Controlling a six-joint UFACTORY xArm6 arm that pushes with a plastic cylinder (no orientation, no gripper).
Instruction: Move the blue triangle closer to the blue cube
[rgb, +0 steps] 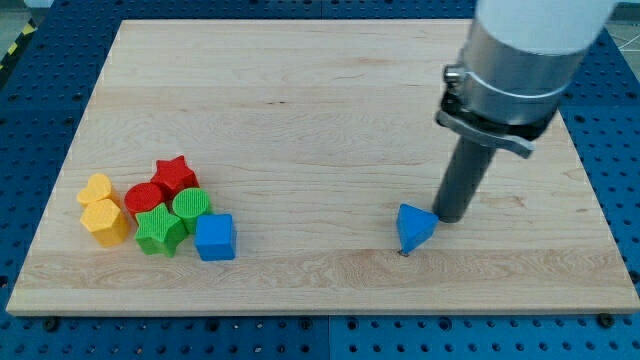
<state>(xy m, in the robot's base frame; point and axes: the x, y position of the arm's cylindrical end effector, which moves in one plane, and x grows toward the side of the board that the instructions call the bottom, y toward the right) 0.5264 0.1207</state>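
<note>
Counter, wooden. Left: yellow blocks, red cylinder, red star, green blocks, clustered; blue cube at the cluster's right edge. Right: blue triangle, well apart from the cube. My tip just beside the triangle's right; no end effector jaws fitted.

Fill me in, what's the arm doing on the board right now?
The arm is working on the blue triangle, to push it toward the blue cube. My tip sits right against the triangle on the view's right side. The cube is well off to the view's left, at the edge of a cluster: red star, red cylinder, green cylinder, green star, two yellow blocks.
</note>
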